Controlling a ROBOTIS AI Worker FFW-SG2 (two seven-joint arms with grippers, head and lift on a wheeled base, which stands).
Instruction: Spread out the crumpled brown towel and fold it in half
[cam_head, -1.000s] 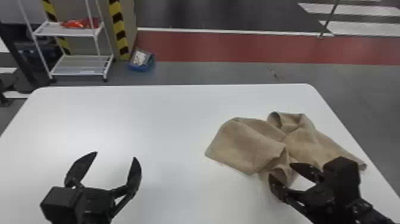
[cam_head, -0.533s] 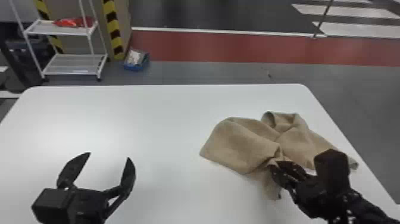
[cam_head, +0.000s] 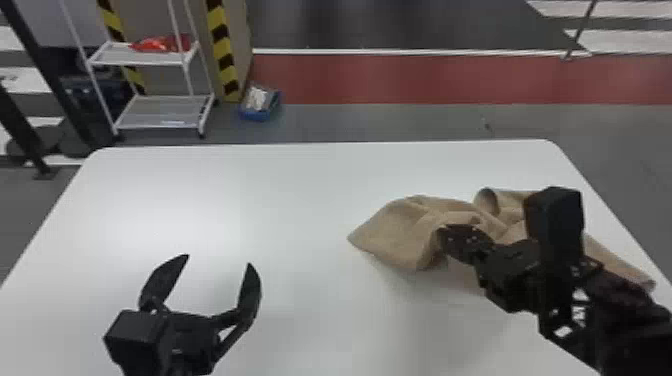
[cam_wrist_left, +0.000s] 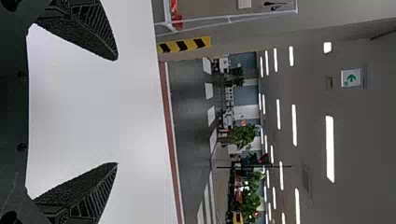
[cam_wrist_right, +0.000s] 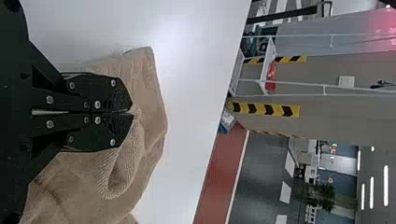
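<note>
Pinching a fold of the brown towel (cam_head: 395, 232) between its closed fingertips, your right gripper (cam_wrist_right: 132, 112) is sitting at the cloth's near side, on the right part of the white table (cam_head: 280, 210). Your left gripper (cam_head: 218, 260) is hanging over the near left part with its fingers spread wide and nothing between them. What you are needing to mind is the sideways offset: the towel is lying ahead and to the right of those open fingers, well apart from them, so your right arm is plainly the nearer one. The cloth's long axis is running mostly across the table, its right end slanting toward you, its left corner pointing into bare table on the left arm's side. You are probably lifting or drawing a fold to begin the spreading, and the next move is likely asking you to bring cloth leftward, where the left fingers could take a second edge. Pulling along that long axis, you are risking dragging the whole bundle rather than opening it, as the far side is curling into a loop.
</note>
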